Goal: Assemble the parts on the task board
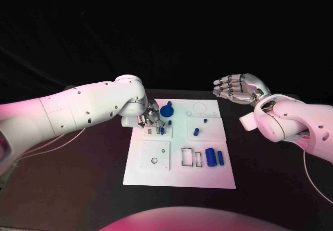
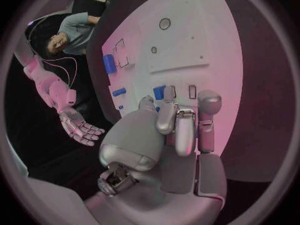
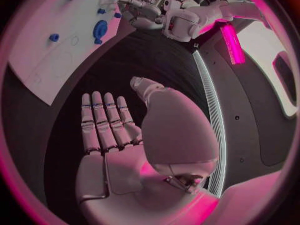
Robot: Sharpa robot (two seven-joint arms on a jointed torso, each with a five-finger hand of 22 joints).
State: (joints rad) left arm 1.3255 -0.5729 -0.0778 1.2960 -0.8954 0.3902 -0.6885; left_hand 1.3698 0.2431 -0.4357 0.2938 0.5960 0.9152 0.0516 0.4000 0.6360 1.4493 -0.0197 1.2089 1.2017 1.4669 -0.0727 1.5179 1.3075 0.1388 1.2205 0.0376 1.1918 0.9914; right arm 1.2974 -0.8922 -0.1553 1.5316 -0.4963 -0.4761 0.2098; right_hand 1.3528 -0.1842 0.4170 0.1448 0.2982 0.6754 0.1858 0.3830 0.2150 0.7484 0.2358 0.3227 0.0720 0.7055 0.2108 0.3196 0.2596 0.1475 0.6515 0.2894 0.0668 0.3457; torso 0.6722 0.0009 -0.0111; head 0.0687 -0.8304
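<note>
Your left hand (image 1: 151,119) is above the task board (image 1: 179,173) — I cannot tell if it pinches a part. Your right hand (image 1: 238,88) is spread, holding nothing.

Head view looking steeply down on the task board (image 1: 179,178) from above, left wrist view close over the task board, right wrist view off beside it, all three sharing the task board
</note>
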